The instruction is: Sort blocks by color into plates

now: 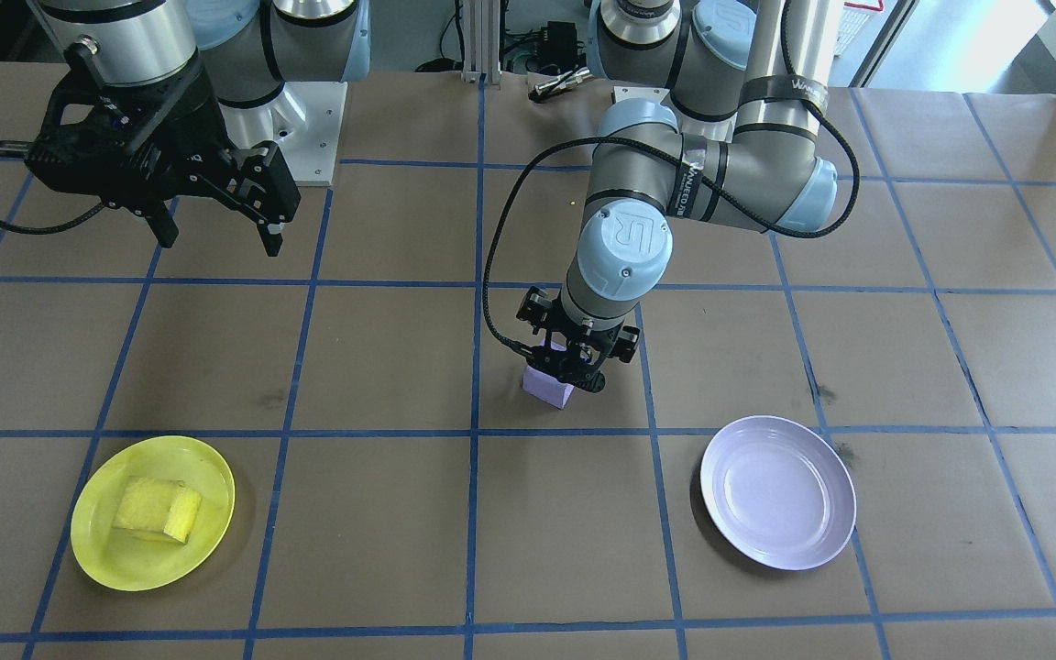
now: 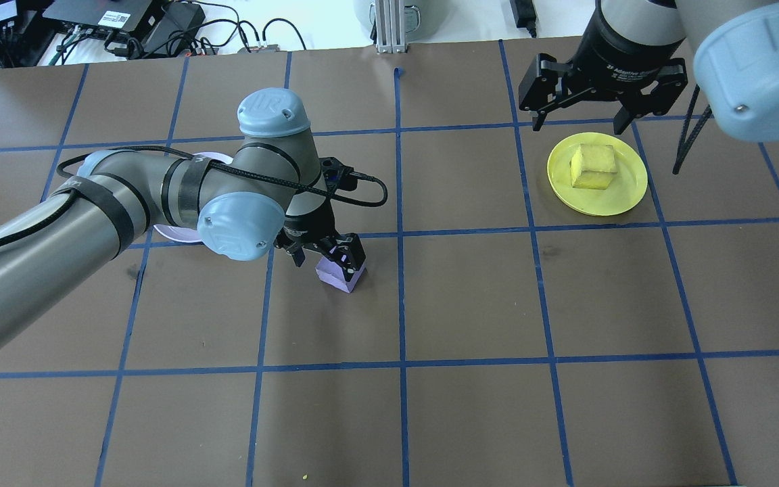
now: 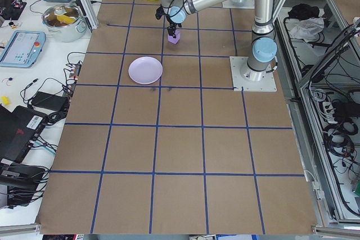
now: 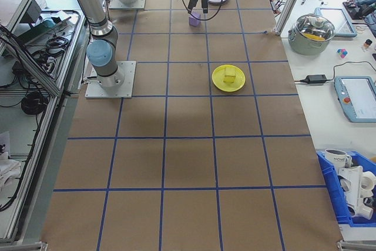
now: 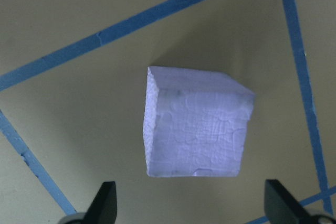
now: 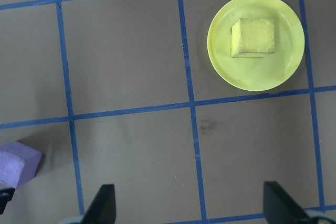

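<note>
Left claw hangs wide open above the purple block, gripping nothing (right claw also spread, empty); descend centred, squaring fingers to block faces.

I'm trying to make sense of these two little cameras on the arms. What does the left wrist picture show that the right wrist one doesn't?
Only the left wrist view shows the purple block close up, whole, lying on the table between the open left gripper fingers and not yet gripped.

Only the right wrist view shows the yellow block sitting in the yellow plate, with the open right gripper well clear of it.

Both show the brown table with blue tape lines. The purple block also shows at the right view's left edge, cut off.
</note>
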`<act>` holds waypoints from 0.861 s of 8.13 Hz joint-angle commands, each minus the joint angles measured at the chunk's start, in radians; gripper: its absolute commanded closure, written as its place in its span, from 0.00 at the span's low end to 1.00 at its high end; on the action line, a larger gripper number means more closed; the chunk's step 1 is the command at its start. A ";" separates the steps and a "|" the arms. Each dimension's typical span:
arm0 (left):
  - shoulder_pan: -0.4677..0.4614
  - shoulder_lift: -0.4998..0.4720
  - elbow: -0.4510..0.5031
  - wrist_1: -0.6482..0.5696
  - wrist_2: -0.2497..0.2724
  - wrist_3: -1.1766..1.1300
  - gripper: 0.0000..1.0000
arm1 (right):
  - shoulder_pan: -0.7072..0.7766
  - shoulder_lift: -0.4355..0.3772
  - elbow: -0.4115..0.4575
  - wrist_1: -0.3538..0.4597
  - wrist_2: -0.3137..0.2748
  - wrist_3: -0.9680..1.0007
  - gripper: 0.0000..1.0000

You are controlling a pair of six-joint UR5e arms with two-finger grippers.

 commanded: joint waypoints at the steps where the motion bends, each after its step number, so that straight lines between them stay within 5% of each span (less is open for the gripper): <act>1: -0.004 -0.039 -0.002 0.045 -0.003 -0.001 0.00 | 0.000 0.000 0.000 0.000 0.000 0.000 0.00; 7: -0.007 -0.073 -0.012 0.051 -0.007 -0.002 0.00 | 0.000 -0.002 0.000 0.005 -0.007 -0.002 0.00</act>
